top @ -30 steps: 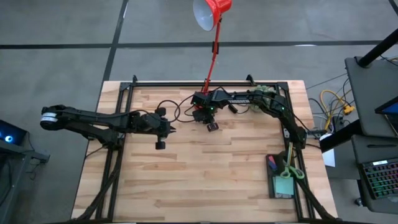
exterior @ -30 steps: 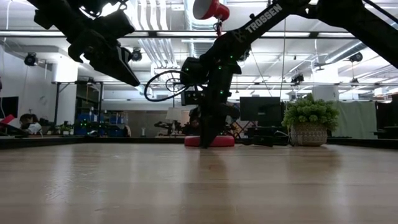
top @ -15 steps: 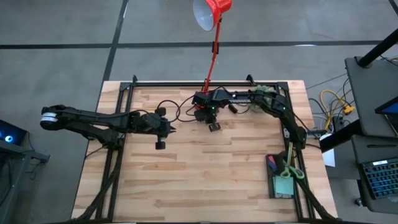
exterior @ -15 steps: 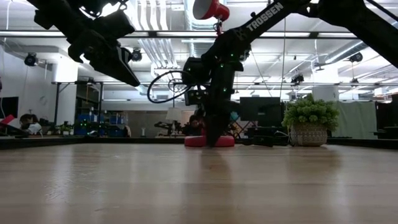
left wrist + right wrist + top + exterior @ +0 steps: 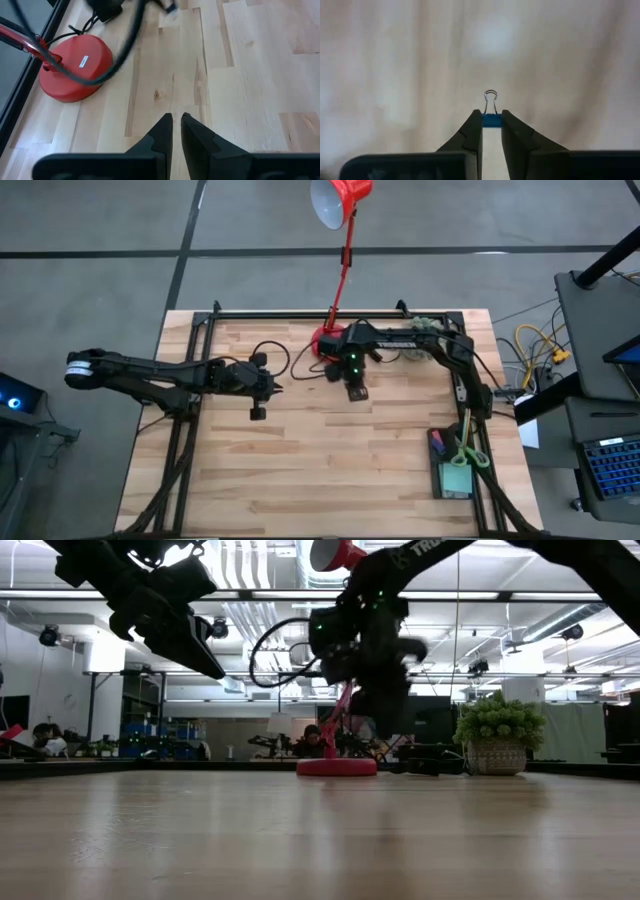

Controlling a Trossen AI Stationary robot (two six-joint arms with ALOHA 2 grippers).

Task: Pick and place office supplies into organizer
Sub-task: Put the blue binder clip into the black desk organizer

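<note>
Blue binder clip (image 5: 491,120) pinched in right gripper (image 5: 491,118), wire loop forward; organizer (image 5: 455,465) lay toward near right corner. Left gripper (image 5: 176,118) nearly closed, empty, farther.

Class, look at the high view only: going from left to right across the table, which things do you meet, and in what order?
Left gripper → red lamp base → right gripper, jaws shut on a blue binder clip → organizer near the right edge, holding green-handled scissors and a sticky-note pad.

Grey concrete floor (image 5: 90,270), ceiling strip lights (image 5: 270,593), potted plant (image 5: 497,736)
</note>
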